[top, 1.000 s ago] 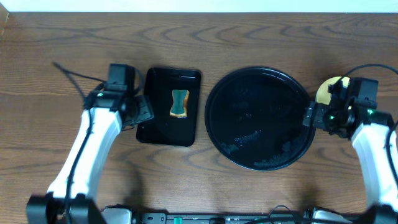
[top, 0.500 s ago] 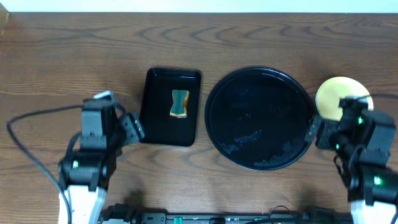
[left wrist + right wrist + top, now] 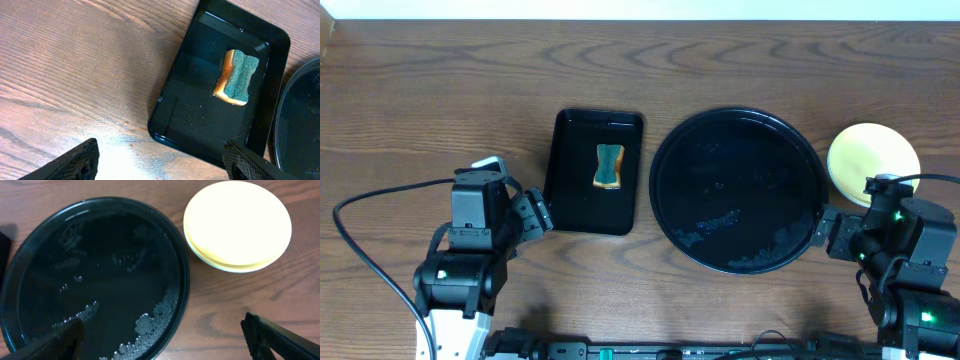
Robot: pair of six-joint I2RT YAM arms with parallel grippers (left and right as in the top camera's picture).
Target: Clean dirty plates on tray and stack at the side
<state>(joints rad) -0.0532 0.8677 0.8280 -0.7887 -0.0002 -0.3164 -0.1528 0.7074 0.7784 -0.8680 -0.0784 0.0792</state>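
Plates (image 3: 237,222) stacked, just beside tray (image 3: 45,270) rim — apart

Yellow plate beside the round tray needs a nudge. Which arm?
Right. The yellow plate lies just ahead of the open right hand; the left hand is across the round tray, by the sponge.

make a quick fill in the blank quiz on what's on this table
1. The sponge lies in the small tray, which is ___ in shape.
2. The number of plates lying on the round tray is ___.
3. The plate beside the round tray is pale ___.
4. In the overhead view, the plate sits to the ___ of the round tray.

Missing words: rectangular; zero; yellow; right
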